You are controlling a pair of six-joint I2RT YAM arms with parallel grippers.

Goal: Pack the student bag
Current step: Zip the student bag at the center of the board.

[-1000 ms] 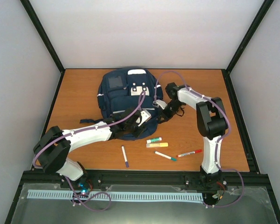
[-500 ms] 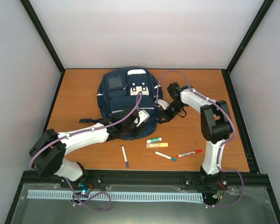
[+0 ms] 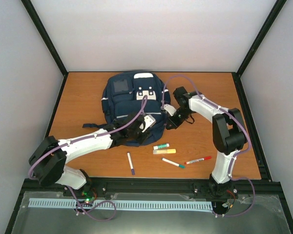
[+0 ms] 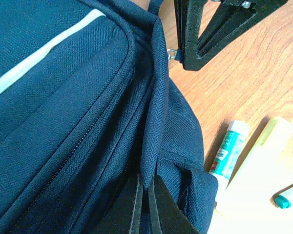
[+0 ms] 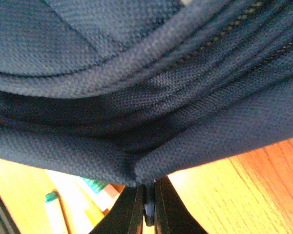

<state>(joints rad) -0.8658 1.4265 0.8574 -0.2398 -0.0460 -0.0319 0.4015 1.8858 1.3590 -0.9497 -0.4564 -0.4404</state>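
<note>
The right elbow has swung to the right. The left pincer and right pincer each clamp a fold of the bag.

Wooden table held five loose items, lower centre of top view. Purple-tipped pen leftmost. Green-white tube just above yellow highlighter. Teal-capped marker and red marker lay rightmost.

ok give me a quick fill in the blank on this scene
1. Both the left gripper and right gripper are ____ on the large navy-blue fabric backpack.
2. ____ small stationery items lie loose on the brown wooden table.
3. Of those, the purple-capped white marker lies nearest the ____ arm.
Missing: shut; five; left.
</note>
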